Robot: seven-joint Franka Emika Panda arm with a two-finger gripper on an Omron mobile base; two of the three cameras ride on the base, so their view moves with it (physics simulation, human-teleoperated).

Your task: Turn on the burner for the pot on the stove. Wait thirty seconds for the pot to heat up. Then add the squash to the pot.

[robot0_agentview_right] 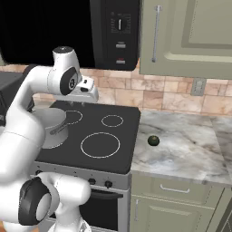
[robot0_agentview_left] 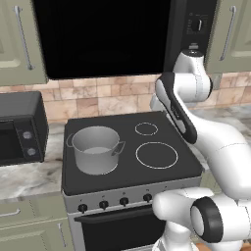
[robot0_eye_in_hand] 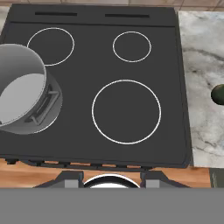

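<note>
Our hand [robot0_agentview_right: 86, 97], its opening impossible to judge and holding nothing, hangs above the stove [robot0_eye_in_hand: 100, 92] while the squash [robot0_agentview_right: 153, 140], probably light, firm, smooth and roll-prone, awaits a pinch across its middle on the bench [robot0_agentview_right: 181, 145].

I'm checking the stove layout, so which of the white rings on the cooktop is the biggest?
The front right ring, beside the pot; the two back rings are clearly smaller.

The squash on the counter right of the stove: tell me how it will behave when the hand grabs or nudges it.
The squash looks round like a ball, so a nudge would probably send it rolling across the flat marble counter. Its curved, smooth-looking skin may slip out of a two-finger pinch unless gripped across the middle. It is far smaller than the pot, so likely light and stiff.
</note>
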